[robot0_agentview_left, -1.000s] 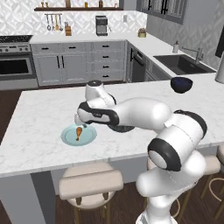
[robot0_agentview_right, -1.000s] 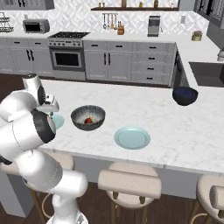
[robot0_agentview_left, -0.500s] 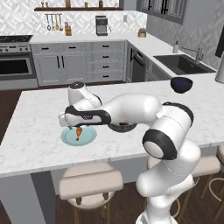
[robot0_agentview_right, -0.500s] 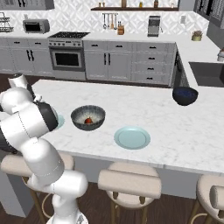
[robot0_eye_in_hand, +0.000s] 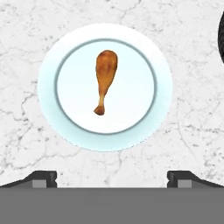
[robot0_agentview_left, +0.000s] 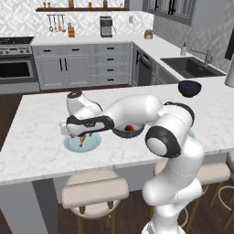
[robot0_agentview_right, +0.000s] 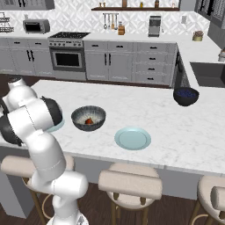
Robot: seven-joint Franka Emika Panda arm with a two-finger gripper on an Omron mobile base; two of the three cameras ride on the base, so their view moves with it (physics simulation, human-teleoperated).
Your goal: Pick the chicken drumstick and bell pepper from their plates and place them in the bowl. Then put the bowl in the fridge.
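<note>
Your hand [robot0_eye_in_hand: 112,177] hangs above the marble tabletop [robot0_agentview_left: 36,151], pointing down at the plate [robot0_eye_in_hand: 105,87] that carries the chicken drumstick [robot0_eye_in_hand: 105,78]. In the hand view the two finger tips [robot0_eye_in_hand: 43,178] stand wide apart at the bottom edge, released and holding nothing, with the plate's near rim beyond them. The chicken drumstick lies near the plate's middle, thick end away from the fingers, thin bone end toward them. In the left base view the hand [robot0_agentview_left: 82,133] sits directly over this plate [robot0_agentview_left: 82,144], and the drumstick shows just under it. The bowl [robot0_agentview_right: 88,117] stands on the tabletop beside that plate, with the bell pepper [robot0_agentview_right: 89,121] inside it. A second plate [robot0_agentview_right: 132,138] lies bare, near the bowl on its other side. A dark blue bowl [robot0_agentview_right: 186,96] stands well apart, toward the sink [robot0_agentview_left: 189,66].
</note>
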